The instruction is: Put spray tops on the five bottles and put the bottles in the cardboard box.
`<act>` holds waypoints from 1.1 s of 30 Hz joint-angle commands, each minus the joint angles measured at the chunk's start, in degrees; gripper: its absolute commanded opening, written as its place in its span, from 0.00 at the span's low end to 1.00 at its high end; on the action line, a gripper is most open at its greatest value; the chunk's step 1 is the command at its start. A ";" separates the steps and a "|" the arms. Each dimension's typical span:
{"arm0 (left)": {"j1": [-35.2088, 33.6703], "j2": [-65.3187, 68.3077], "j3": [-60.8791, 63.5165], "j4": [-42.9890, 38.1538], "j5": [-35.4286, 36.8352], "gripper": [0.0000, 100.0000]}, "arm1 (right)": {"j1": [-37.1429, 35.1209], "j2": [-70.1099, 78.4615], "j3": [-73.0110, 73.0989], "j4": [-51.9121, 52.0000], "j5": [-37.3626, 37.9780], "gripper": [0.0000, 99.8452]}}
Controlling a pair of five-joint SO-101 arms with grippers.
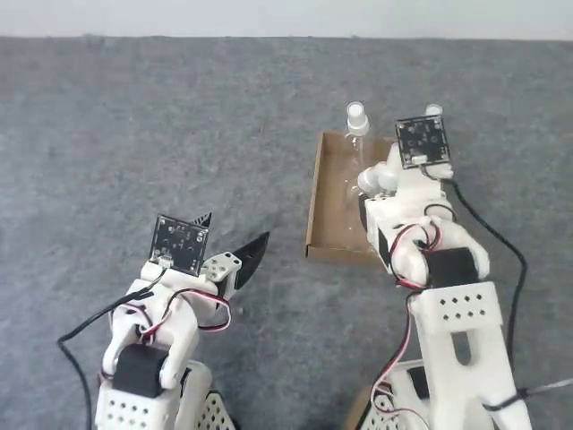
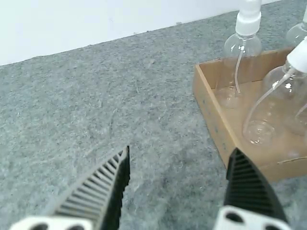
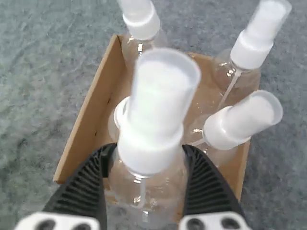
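The bottle [image 3: 144, 177] is held in the air over the cardboard box [image 3: 84, 134], its white spray top [image 3: 158, 105] pointing up at the wrist camera. My right gripper [image 3: 148, 148] pinches its clear body. Other capped bottles [image 3: 256, 43] stand in the box. The box rests on grey felt [image 1: 179, 116], with a pale wall [image 1: 269, 16] behind. My left gripper [image 2: 180, 150] hovers over the felt, jaws spread wide.

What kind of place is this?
Probably a robot test bench, not a home: a left arm and a right arm over a grey felt mat, a bare white wall behind, and a cardboard box of clear spray bottles.
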 commanded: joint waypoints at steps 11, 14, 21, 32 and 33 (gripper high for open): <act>0.00 -0.53 -0.48 -1.49 -0.35 0.30 | 0.66 -2.68 7.12 -12.53 -2.29 0.01; 0.00 -0.53 -0.48 -1.49 -0.35 0.30 | 0.66 -2.68 7.12 -12.70 -2.37 0.01; 0.00 -0.53 -0.40 -1.49 -0.35 0.30 | 0.57 -3.56 6.59 -12.70 -2.37 0.01; 0.35 -0.53 0.13 -1.76 -0.35 0.30 | 0.57 -11.82 10.02 -12.62 -2.02 0.01; 0.35 -0.53 0.13 -1.76 -0.35 0.30 | 0.57 -12.09 10.55 -12.62 -2.11 0.01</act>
